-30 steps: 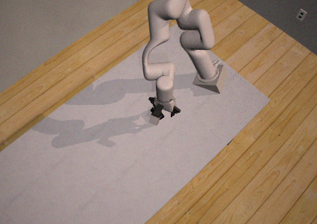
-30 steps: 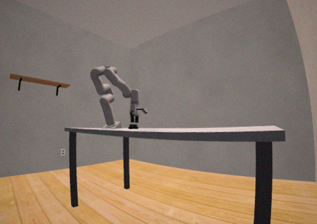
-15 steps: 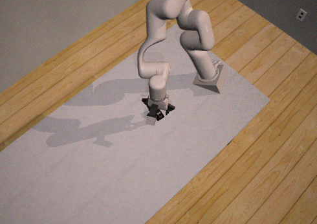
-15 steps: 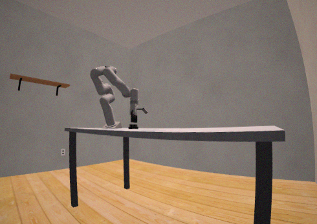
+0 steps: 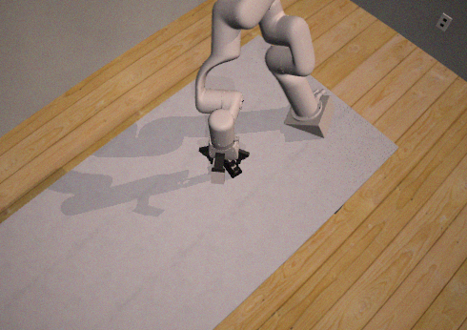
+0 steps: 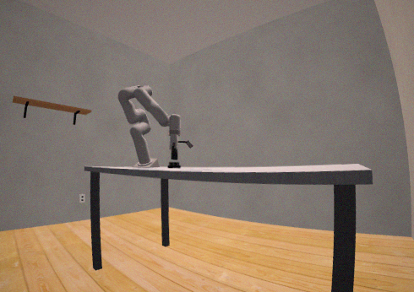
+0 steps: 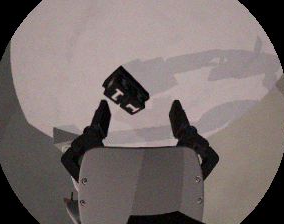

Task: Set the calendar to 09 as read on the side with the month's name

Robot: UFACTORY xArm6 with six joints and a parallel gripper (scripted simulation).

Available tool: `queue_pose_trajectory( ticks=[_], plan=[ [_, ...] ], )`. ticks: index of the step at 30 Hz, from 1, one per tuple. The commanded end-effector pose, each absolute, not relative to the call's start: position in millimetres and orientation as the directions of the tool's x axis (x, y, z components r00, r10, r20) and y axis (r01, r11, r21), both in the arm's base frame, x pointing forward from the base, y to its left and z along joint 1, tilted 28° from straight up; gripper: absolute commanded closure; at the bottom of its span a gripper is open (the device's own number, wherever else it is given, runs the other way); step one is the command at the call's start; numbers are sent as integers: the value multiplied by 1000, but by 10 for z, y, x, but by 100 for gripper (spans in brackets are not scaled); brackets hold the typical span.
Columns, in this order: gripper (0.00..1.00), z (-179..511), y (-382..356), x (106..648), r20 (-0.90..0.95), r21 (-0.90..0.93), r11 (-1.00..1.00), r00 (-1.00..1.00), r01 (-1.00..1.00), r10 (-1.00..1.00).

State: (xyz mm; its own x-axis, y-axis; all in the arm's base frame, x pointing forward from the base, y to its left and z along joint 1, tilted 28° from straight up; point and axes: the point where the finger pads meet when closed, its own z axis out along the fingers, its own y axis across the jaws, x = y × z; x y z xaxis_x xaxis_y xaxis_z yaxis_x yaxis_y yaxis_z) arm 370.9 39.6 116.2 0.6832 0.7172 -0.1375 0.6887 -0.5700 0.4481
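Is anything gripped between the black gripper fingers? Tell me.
No, the black gripper fingers stand wide apart, the black calendar on the tabletop below them.

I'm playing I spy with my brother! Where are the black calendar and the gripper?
black calendar [image 5: 233, 169] [image 7: 125, 90]: top and wrist views, on its dark body
gripper [image 7: 140, 107]: wrist view, between its fingertips

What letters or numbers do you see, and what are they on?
"1", light, on the dark calendar, in the wrist view.
A second light mark beside it on the calendar: tilted and partly cut off, I can't tell which.
No other writing shows.
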Motion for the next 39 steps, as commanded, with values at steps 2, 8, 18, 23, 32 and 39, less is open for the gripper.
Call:
queue_pose_trajectory(
  ticks=[2,8,18,23,32,39],
  plan=[
    [0,1292,247,3893,-163,436,-523,636,732,754],
    [0,1298,238,3902,-174,432,-504,618,747,767],
    [0,1426,68,4090,-222,409,-413,528,813,820],
    [0,1438,52,4107,-250,393,-355,470,848,846],
    [0,1550,-107,4281,-270,379,-310,425,872,864],
    [0,1459,-148,4306,-270,379,-310,425,872,864]
  ],
)
